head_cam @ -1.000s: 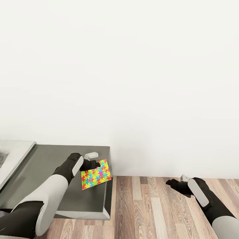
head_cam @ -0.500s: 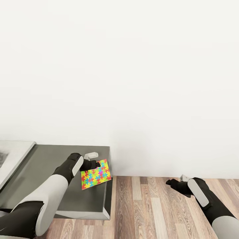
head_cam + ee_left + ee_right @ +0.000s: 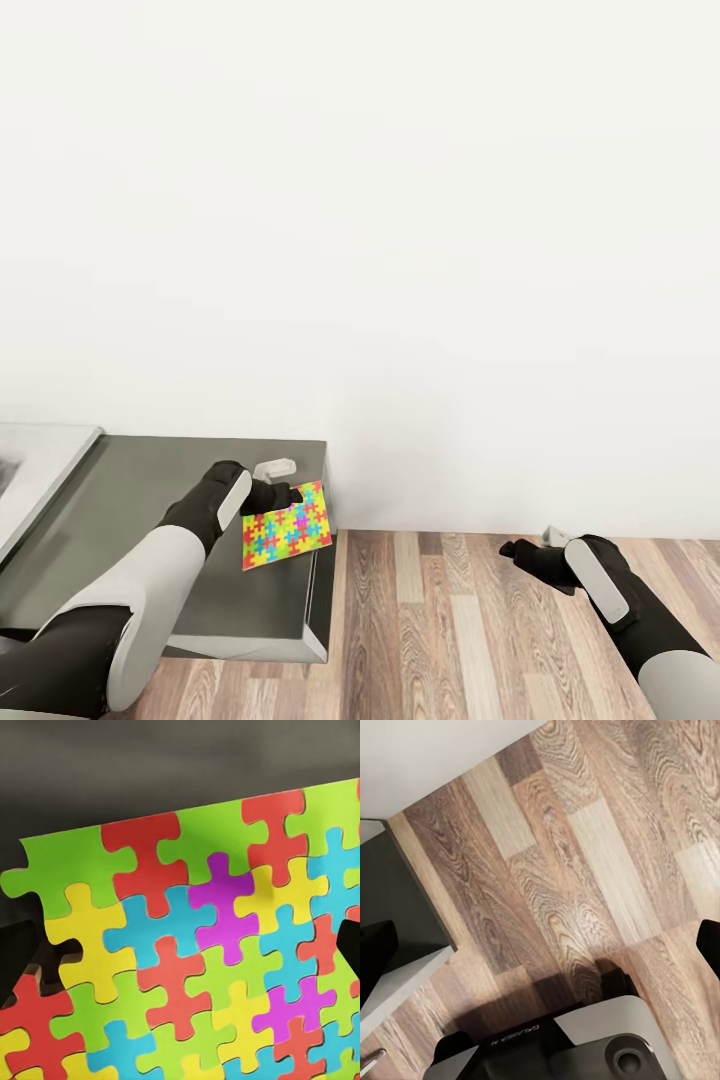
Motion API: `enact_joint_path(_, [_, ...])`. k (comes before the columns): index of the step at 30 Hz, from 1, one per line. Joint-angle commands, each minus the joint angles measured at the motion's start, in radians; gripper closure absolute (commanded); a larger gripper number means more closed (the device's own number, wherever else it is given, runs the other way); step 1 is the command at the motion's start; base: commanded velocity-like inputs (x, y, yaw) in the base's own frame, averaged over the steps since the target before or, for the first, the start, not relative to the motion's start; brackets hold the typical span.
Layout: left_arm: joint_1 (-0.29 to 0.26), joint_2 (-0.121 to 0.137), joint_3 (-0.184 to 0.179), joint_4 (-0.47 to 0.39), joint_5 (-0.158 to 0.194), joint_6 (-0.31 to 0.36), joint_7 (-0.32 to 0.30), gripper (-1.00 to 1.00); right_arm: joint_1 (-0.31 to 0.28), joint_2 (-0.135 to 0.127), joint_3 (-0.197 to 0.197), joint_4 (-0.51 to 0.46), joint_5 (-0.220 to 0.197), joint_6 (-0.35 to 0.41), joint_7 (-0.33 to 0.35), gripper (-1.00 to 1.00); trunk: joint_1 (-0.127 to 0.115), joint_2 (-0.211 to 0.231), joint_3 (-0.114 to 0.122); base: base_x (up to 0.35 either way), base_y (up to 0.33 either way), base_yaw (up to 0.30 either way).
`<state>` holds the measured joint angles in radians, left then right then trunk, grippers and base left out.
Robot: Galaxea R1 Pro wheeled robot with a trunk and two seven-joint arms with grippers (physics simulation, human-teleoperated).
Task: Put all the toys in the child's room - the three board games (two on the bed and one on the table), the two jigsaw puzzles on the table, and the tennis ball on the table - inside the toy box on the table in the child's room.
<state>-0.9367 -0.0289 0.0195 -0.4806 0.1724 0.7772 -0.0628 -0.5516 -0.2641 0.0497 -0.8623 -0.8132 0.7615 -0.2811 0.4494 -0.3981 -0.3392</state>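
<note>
My left gripper point(image 3: 288, 495) is open over the top edge of a jigsaw puzzle point(image 3: 289, 527), a thin board of yellow, red, blue, green and pink pieces. It rests at the right end of the dark grey table point(image 3: 130, 500). The left wrist view shows the jigsaw puzzle point(image 3: 195, 960) close up, with dark fingers point(image 3: 37, 964) at its sides. A pale grey sloping bin, the toy box point(image 3: 40, 465), shows at the far left of the table. My right gripper point(image 3: 512, 549) hangs open over the floor, its fingertips point(image 3: 375, 952) wide apart with nothing between them.
A plain white wall point(image 3: 400, 250) stands close behind the table. Brown wood-plank floor point(image 3: 450, 630) stretches to the right of the table's end. In the right wrist view the table corner point(image 3: 394, 900) and my own base point(image 3: 585, 1042) show over the planks.
The whole view has shifted slightly left, so the camera has turned a little. The puzzle stays under my open left gripper. The right arm holds its pose.
</note>
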Motion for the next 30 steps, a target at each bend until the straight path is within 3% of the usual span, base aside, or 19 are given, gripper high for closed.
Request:
enact_joint_path(1, [-0.001,0.000,0.002,-0.001,0.003,0.005,0.000,-1.00,-0.001,-0.001,0.004,-0.001,-0.011,0.001,-0.010,-1.00,0.001,-0.002,-0.002,0.000,0.000,0.000])
enact_joint_path(24, [-0.001,0.003,0.006,-0.002,0.003,0.005,-0.002,-1.00,-0.001,-0.001,0.004,-0.001,-0.011,0.001,-0.010,-1.00,0.001,-0.002,-0.002,-0.011,-0.045,0.000])
enact_joint_path(28, [0.000,0.016,0.011,-0.029,0.004,-0.001,-0.048,-1.00,-0.001,-0.001,0.004,-0.001,-0.011,0.001,-0.010,-1.00,0.001,-0.002,-0.002,0.000,0.000,0.000])
enact_joint_path(30, [0.001,0.028,0.012,-0.072,0.003,-0.023,-0.101,-1.00,-0.001,-0.001,0.004,-0.001,-0.011,0.001,-0.010,-1.00,0.001,-0.002,-0.002,0.000,0.000,0.000])
